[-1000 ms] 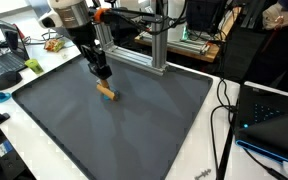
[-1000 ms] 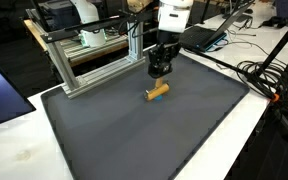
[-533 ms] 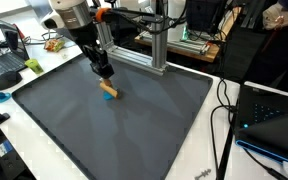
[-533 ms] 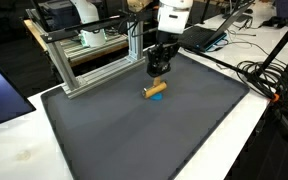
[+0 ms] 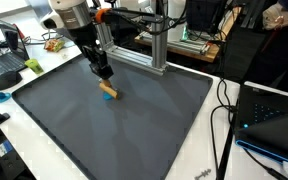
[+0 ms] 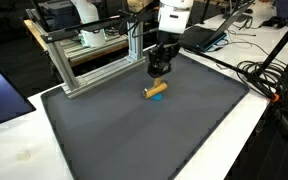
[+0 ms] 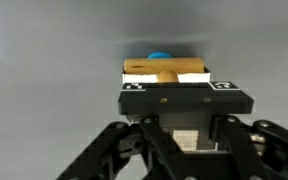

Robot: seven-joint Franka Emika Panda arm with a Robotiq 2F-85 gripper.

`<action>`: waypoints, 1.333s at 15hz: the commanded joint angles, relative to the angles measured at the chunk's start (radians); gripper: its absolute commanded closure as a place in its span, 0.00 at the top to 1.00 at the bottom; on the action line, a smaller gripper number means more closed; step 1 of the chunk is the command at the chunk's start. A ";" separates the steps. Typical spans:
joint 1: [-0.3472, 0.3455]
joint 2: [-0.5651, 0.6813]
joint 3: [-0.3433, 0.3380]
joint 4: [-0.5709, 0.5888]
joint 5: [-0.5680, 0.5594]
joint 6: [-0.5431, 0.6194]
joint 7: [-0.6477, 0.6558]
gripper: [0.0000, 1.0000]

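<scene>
A white table (image 5: 212, 128) carries a large dark grey mat (image 5: 134, 125) that covers most of its top, seen in both exterior views, with bare white edge (image 6: 24, 150) showing around it. A small wooden cylinder with a handle is held in the gripper over a blue object on the mat, toward its far half. An aluminium frame (image 6: 94, 68) stands along the mat's far edge. Black cables (image 6: 259, 75) trail over the bare table beside the mat.
</scene>
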 commanded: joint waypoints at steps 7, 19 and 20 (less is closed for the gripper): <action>0.011 0.020 -0.006 -0.025 -0.013 0.088 0.011 0.22; 0.011 0.021 -0.009 -0.031 -0.013 0.138 0.013 0.22; 0.011 0.022 -0.009 -0.031 -0.013 0.142 0.013 0.22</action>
